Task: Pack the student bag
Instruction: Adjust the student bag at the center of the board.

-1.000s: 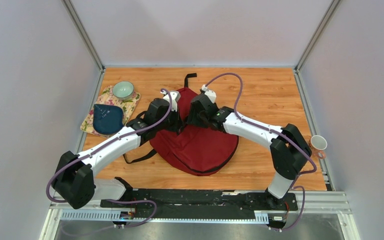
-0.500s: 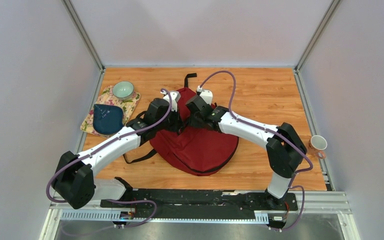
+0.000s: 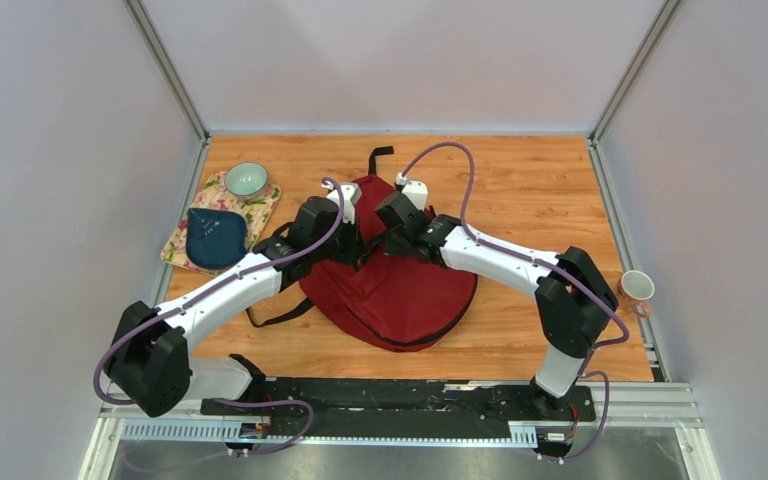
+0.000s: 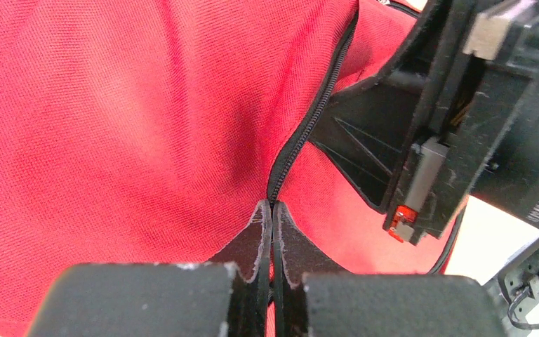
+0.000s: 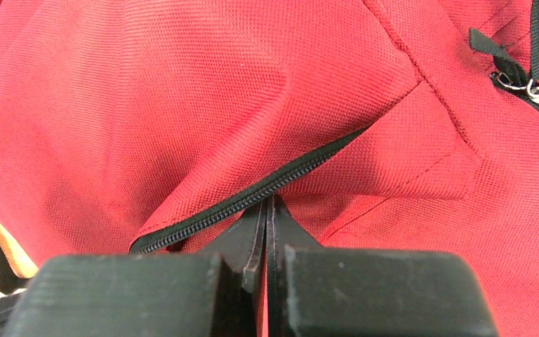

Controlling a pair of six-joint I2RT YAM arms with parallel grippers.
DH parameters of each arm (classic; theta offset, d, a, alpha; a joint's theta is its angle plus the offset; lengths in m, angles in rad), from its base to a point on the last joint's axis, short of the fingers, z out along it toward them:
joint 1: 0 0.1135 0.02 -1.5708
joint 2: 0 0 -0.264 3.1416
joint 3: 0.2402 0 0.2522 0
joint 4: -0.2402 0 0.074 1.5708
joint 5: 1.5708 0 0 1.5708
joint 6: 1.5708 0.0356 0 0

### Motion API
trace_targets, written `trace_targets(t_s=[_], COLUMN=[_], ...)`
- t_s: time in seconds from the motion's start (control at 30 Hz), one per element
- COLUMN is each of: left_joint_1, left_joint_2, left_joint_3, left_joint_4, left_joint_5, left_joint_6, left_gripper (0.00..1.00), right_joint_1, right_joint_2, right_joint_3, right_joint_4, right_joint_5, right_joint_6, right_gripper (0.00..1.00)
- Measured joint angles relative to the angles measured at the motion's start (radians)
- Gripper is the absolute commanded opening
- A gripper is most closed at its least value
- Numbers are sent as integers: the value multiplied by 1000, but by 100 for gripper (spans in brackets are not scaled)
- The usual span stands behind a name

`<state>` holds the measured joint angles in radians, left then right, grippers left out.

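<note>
Here, left gripper (image 4: 272, 207) and right gripper (image 5: 267, 203) sit close together on the dark red student bag (image 3: 400, 295)
Both pairs of jaws are closed, tips touching the bag's black zipper (image 4: 310, 116)

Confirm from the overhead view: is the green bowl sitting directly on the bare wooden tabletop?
No, the bowl rests on the floral cloth, with the dark blue pouch lying on the same cloth next to it.

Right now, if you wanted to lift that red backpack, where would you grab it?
Probably the black top loop at the far end of the student bag, coming down from above. It is a narrow strap lying on the table beyond the bulky fabric, so it should pinch easily.
</note>
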<state>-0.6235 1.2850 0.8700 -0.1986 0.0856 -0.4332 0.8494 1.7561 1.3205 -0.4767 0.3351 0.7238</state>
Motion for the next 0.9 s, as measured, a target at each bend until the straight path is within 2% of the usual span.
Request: trace_targets(t_s=[0.1,0.13,0.17,0.2,0.3,0.43,0.5,0.53,0.6,0.63,0.9], left_joint_1=[2,3,3,4,8,12,15,16,17,17,16], left_joint_2=[13,19,27,34,66,125,138,138,138,138,125], left_joint_3=[0,0,0,0,0,0,0,0,0,0,0], left_joint_4=[2,2,2,2,8,25,35,39,47,47,39], left_joint_5=[12,15,21,25,55,111,130,137,148,155,214], left_joint_6=[0,0,-2,-4,-11,-26,-35,-38,-42,-47,-52], left_gripper=[0,0,0,0,0,1,6,14,22,29,48], right_joint_1=[0,0,0,0,0,-2,-9,-14,-33,-42,-148], right_joint_2=[-29,-47,-63,-82,-137,-211,-257,-279,-322,-333,-342], right_joint_3=[-43,-64,-82,-106,-157,-203,-225,-237,-261,-267,-290], right_joint_4=[34,41,43,51,53,58,61,65,70,70,101], right_joint_5=[-7,-14,-20,-29,-48,-47,-45,-46,-49,-49,-125], right_joint_6=[0,0,1,3,16,21,25,27,31,32,58], right_gripper=[0,3,9,21,35,45,51,51,52,53,56])
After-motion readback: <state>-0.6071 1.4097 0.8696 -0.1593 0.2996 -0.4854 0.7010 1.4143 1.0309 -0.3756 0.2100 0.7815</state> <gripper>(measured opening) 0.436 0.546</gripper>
